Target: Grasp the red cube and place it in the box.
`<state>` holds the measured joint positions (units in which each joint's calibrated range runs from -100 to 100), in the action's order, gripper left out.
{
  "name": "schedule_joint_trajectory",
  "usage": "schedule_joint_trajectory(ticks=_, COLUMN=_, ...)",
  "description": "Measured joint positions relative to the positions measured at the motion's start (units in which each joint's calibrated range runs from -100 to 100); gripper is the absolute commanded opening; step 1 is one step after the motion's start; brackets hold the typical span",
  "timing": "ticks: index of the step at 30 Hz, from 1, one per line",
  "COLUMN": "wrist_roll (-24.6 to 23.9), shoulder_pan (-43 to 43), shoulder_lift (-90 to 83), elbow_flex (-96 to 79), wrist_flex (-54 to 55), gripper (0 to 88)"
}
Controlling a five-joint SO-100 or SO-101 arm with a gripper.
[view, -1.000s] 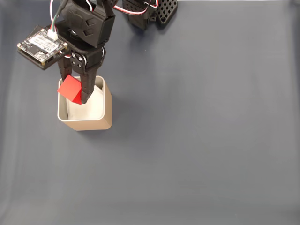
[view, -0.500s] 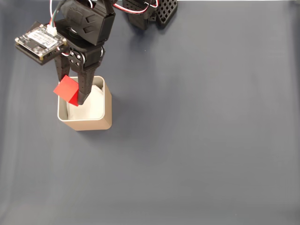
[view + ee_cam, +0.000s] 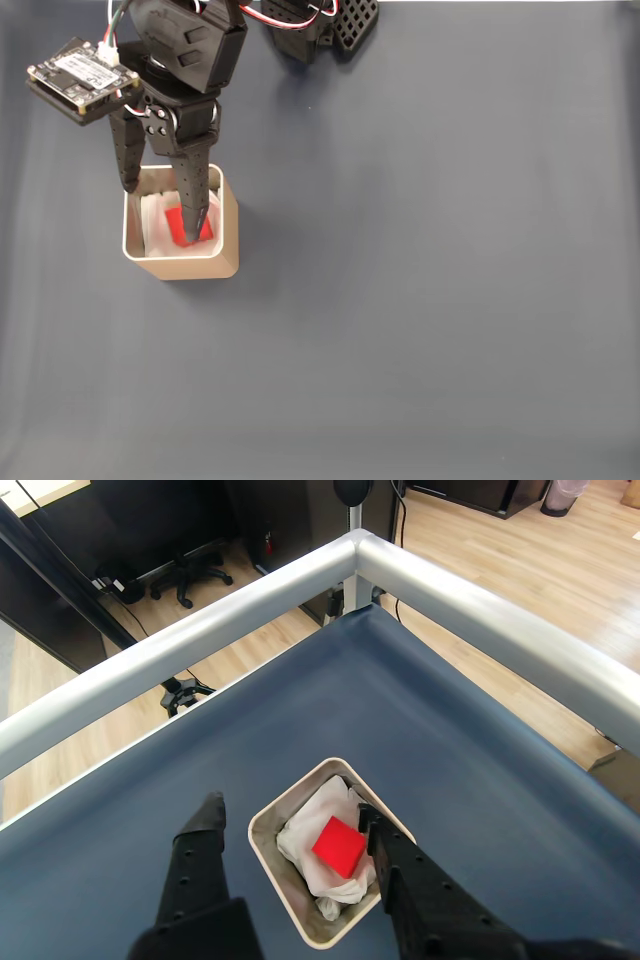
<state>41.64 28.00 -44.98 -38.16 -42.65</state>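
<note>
Red cube (image 3: 186,224) is the thing we track here, but we go big to small: the dark blue worktop (image 3: 430,300) carries just the box (image 3: 228,235) at upper left in the fixed view, near the arm's base, so the arm can drop straight down into it without a long reach. In the wrist view a silver rail (image 3: 470,605) frames the worktop's corner past the box (image 3: 268,865), wood floor beyond it. The arm hangs over the box with a circuit board (image 3: 80,78) sticking out to the left in the fixed view. Gripper (image 3: 160,205) is released, fingers spread: one tip sits outside the box's left wall, the other points down into the opening, partly covering the cube. In the wrist view the gripper (image 3: 290,825) straddles the box the same way. Red cube (image 3: 339,846) lies inside the box on the crumpled white lining (image 3: 305,840), tilted, untouched by either finger as far as we can tell. Versus half a second ago: then the cube was pinched between the fingers above the box's left rim; now the fingers are wider and the cube has dropped in. We judge the placing done, retreat is what's left.
</note>
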Motion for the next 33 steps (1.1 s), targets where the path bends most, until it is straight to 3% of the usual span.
schedule_joint_trajectory(ticks=21, wrist_roll=0.0, shoulder_pan=0.0, shoulder_lift=0.0, elbow_flex=0.0, wrist_flex=2.4, gripper=34.4)
schedule_joint_trajectory(ticks=33, wrist_roll=0.0, shoulder_pan=-0.2, shoulder_lift=-0.3, elbow_flex=0.0, wrist_flex=1.1, gripper=1.8)
